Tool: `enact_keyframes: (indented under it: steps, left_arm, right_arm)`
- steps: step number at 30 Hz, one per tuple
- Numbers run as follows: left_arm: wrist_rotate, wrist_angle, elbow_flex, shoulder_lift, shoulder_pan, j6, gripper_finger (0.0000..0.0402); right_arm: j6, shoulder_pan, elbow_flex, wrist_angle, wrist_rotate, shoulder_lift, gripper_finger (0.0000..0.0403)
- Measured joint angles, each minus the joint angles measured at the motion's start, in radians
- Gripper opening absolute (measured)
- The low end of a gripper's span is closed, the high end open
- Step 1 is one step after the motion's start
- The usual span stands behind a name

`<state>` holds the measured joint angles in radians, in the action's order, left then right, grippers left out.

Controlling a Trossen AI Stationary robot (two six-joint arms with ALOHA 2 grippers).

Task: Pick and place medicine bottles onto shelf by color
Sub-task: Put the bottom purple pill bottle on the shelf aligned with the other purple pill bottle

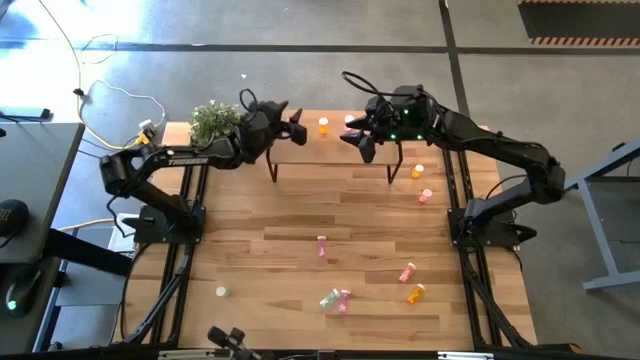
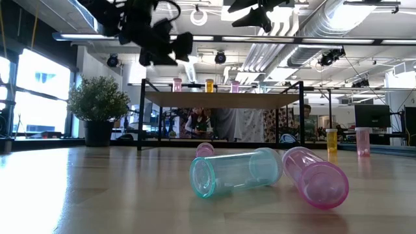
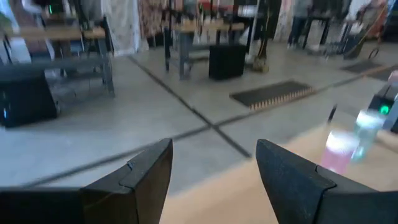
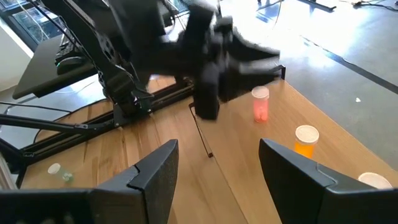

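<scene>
The shelf stands at the table's far middle on thin black legs. On it stand a pink bottle, an orange bottle and another pink bottle. My left gripper hovers above the shelf's left part, open with nothing between its fingers, close to the left pink bottle. My right gripper hangs open over the shelf's right part, also holding nothing. Several more medicine bottles stand or lie on the tabletop, among them a green one on its side next to a pink one.
A potted plant stands at the far left corner beside the shelf. Loose bottles: pink, pale red, orange toward the near right; orange and pink upright at the right; a small one near left.
</scene>
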<state>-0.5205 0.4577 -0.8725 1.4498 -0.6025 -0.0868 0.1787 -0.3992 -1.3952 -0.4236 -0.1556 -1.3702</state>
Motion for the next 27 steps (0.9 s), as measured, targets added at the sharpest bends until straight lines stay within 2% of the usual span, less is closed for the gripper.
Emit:
enact_keyframes:
  steps: [3, 7, 12, 16, 19, 22, 27]
  left_arm:
    - [0.006, -0.051, -0.045, -0.055, 0.0, 0.028, 0.0223]
    - [0.07, -0.218, -0.119, -0.155, 0.0, 0.006, 0.0223]
    - [0.249, -0.389, -0.165, -0.275, 0.009, -0.045, 0.0223]
    - [0.418, -0.466, -0.156, -0.36, 0.034, -0.097, 0.0223]
    - [0.499, -0.546, -0.141, -0.409, 0.072, -0.131, 0.0223]
    - [0.533, -0.611, -0.1, -0.446, 0.128, -0.148, 0.0223]
    - [0.536, -0.628, -0.009, -0.489, 0.232, -0.22, 0.0223]
  right_arm:
    - [0.022, 0.0, -0.011, -0.028, 0.0, 0.011, 0.0215]
    - [0.022, 0.0, -0.081, -0.109, 0.014, 0.019, 0.0215]
    - [0.028, 0.001, -0.187, -0.278, 0.036, 0.019, 0.0215]
    - [0.089, 0.028, -0.215, -0.375, 0.04, 0.019, 0.0215]
    - [0.172, 0.067, -0.192, -0.412, 0.039, 0.019, 0.0215]
    - [0.271, 0.123, -0.144, -0.427, 0.051, 0.018, 0.0215]
    - [0.483, 0.214, -0.094, -0.518, 0.147, 0.017, 0.0215]
